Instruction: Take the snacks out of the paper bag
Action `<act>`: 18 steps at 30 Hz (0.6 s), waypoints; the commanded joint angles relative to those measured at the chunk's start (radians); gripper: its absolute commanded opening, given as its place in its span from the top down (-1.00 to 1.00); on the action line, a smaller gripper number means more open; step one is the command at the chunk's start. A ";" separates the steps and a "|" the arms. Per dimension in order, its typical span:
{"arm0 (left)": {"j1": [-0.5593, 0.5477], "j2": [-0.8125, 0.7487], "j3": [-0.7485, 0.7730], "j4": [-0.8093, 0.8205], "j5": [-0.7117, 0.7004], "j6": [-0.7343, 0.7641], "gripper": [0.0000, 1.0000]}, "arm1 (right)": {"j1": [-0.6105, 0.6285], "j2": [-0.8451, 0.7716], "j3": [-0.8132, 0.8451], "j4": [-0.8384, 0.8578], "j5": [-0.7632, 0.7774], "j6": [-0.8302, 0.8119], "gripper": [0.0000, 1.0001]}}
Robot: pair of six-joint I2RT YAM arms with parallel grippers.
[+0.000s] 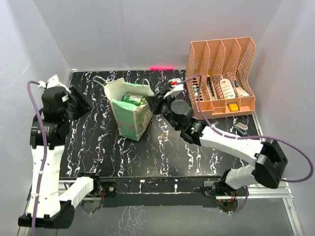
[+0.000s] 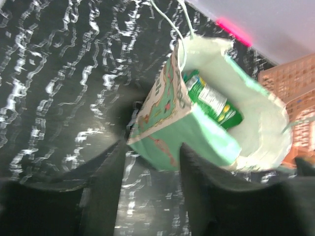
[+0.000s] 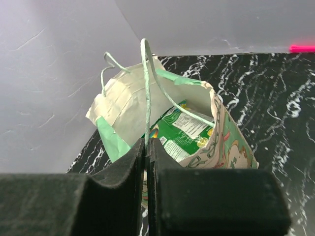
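R gripper: jaws pressed together, pinching the paper bag by one thin string handle that runs up from btwn the fingers. Bag stands on the black marble table right in front of it, mouth open. Green snacks show inside, just past the fingertips. L gripper: jaws partly apart, nothing held. Bag sits ahead of it, apart in top view, w/ the same green packets visible inside.

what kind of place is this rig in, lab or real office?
Most likely a lab test booth: plain white walls box in a black marbled table, with staged props, a paper bag and a peach file organizer.
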 commanded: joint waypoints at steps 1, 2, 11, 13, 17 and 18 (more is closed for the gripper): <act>-0.001 0.068 0.130 -0.008 0.126 0.000 -0.20 | -0.003 -0.163 -0.068 0.038 0.069 0.078 0.85; -0.001 0.086 0.143 -0.001 0.146 0.014 -0.32 | -0.003 -0.188 -0.084 0.020 0.083 0.089 0.85; 0.001 0.268 0.123 0.175 0.443 -0.033 -0.38 | -0.002 -0.330 -0.173 0.004 0.133 0.074 0.85; 0.000 0.303 0.117 0.221 0.451 -0.063 -0.36 | -0.003 -0.337 -0.176 0.000 0.137 0.066 0.85; 0.004 0.359 0.106 0.261 0.405 -0.131 -0.15 | -0.003 -0.350 -0.180 -0.001 0.146 0.051 0.85; 0.004 0.356 0.081 0.285 0.401 -0.157 -0.07 | -0.003 -0.353 -0.183 0.000 0.150 0.051 0.85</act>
